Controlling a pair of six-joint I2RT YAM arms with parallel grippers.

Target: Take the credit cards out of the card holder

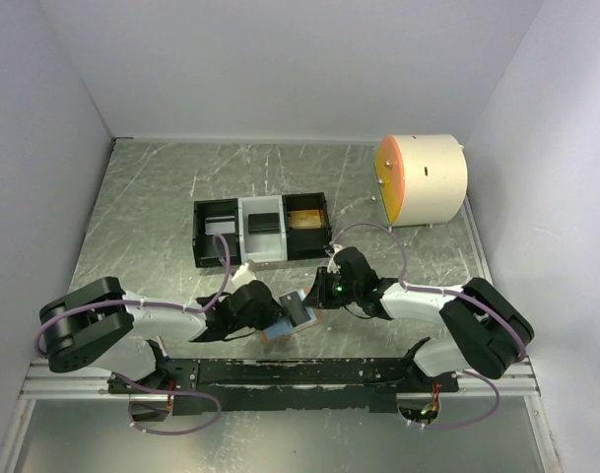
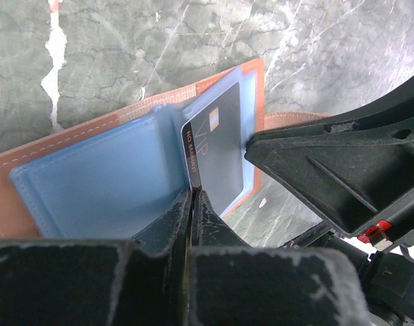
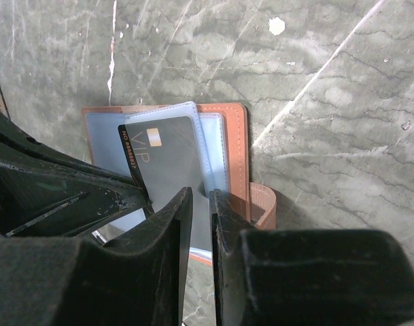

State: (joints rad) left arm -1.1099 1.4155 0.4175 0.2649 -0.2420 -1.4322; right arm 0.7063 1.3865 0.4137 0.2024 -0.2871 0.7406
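The card holder, a salmon-pink wallet, lies open on the table between both arms, its pale blue pocket panels facing up. A dark grey credit card marked VIP sticks partway out of one pocket. My left gripper is shut on that card's near edge. My right gripper is part open at the card holder's right-hand pocket panel, close to the small tab. The dark credit card lies just left of those fingers. From above, the card holder sits between the left gripper and right gripper.
A black-and-grey three-compartment tray stands behind the wallet, with flat items in it. A cream cylinder with an orange face stands at the back right. White walls close off three sides.
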